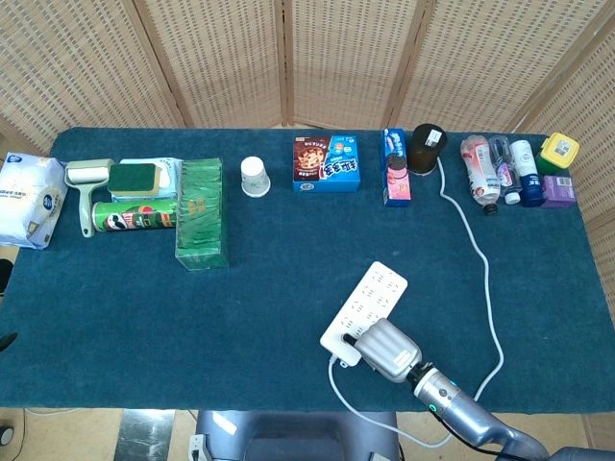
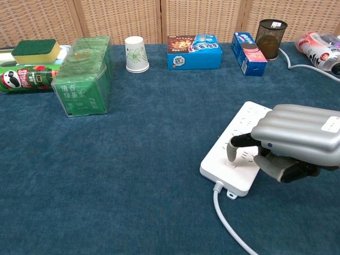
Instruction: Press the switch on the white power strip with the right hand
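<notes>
Pressing down on the white power strip (image 2: 239, 143) switch with one extended finger of the right hand (image 2: 295, 141), rest curled, nothing held; release left.

The right hand (image 2: 297, 139) is hovering low over the near right part of the desk (image 2: 133, 175), knuckles up, with its silver back facing the ceiling. Its fingers (image 2: 232, 150) are mostly lying curled under the palm, while one is sticking out to the left and bending downward at its tip, and the thumb is tucking in beneath. In the head view the right hand (image 1: 387, 350) is sitting at the end of a grey forearm that is reaching in from the lower right corner; the left hand is just showing its dark fingertips at the left edge.
</notes>
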